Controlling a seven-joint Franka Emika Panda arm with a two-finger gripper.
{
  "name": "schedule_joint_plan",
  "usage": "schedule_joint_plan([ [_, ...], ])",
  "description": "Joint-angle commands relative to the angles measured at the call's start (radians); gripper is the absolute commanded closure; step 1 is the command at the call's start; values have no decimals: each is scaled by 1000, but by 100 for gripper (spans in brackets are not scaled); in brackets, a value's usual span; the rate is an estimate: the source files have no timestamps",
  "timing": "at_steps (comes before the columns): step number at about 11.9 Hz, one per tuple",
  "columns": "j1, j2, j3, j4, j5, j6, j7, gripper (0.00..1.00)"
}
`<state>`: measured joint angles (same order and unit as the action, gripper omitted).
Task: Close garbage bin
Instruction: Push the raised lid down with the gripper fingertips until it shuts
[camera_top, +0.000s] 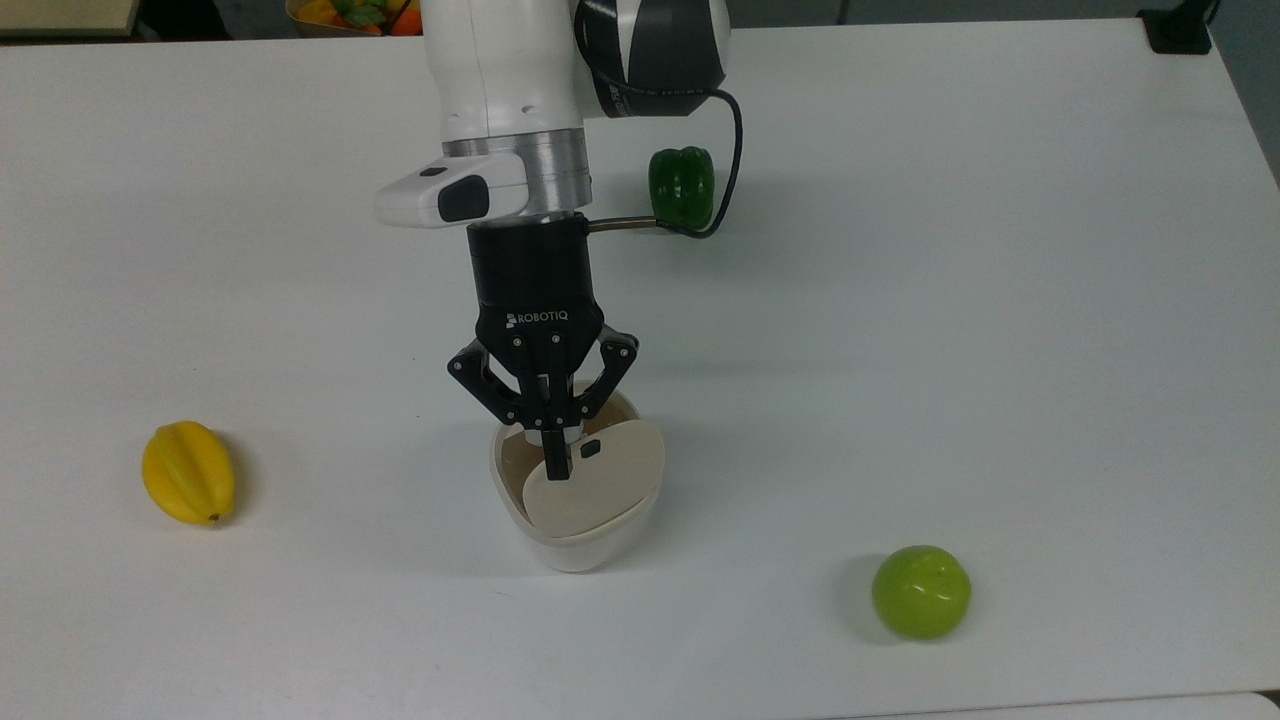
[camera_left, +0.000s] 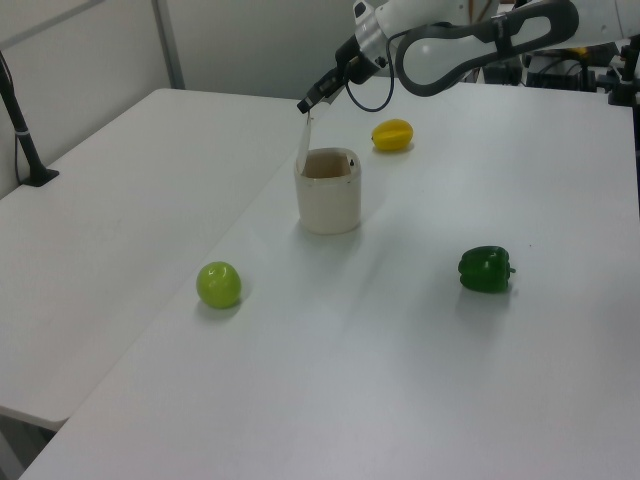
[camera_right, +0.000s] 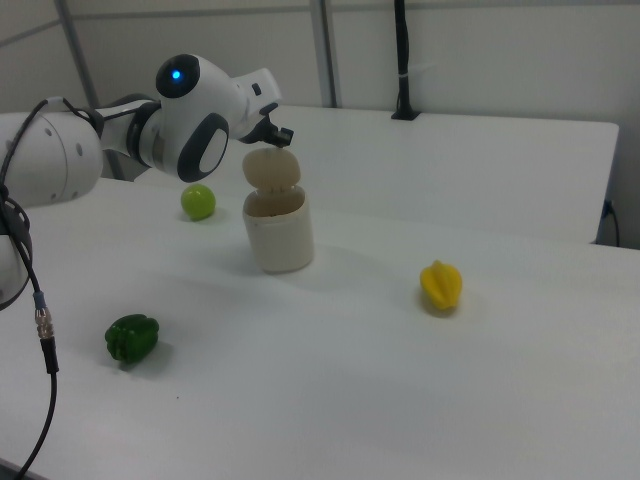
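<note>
Lid upright, gripper at its top edge

Garbage bin (camera_top: 575, 510) sits mid-table between the starfruit (camera_top: 188, 472) and the green apple (camera_top: 920, 591). Lid (camera_left: 303, 143) stands near vertical on the left-side hinge in the left view. Gripper (camera_top: 556, 468) slants down, fingers pinched together and holding nothing, tip at the lid's top edge. Judgement: push toward the bin opening to drop the lid.

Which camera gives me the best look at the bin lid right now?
The right view: the lid faces it, standing upright above the garbage bin. The left view shows the lid edge-on as a thin strip; in the top view the gripper overlaps it.
</note>
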<state>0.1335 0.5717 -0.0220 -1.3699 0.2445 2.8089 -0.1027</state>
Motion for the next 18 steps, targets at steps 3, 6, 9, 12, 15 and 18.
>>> schedule_joint_plan([
  [3, 11, 0, -13, 2, 1, -2, 31, 100],
  [6, -6, -18, -10, -5, 13, -131, 32, 100],
  [9, -11, -38, -12, -1, 32, -279, 35, 100],
  [12, -9, -38, -13, -5, 24, -353, 66, 100],
  [15, -11, -38, -13, -5, 13, -414, 63, 100],
  [18, -14, -36, -18, -9, 15, -451, 61, 100],
])
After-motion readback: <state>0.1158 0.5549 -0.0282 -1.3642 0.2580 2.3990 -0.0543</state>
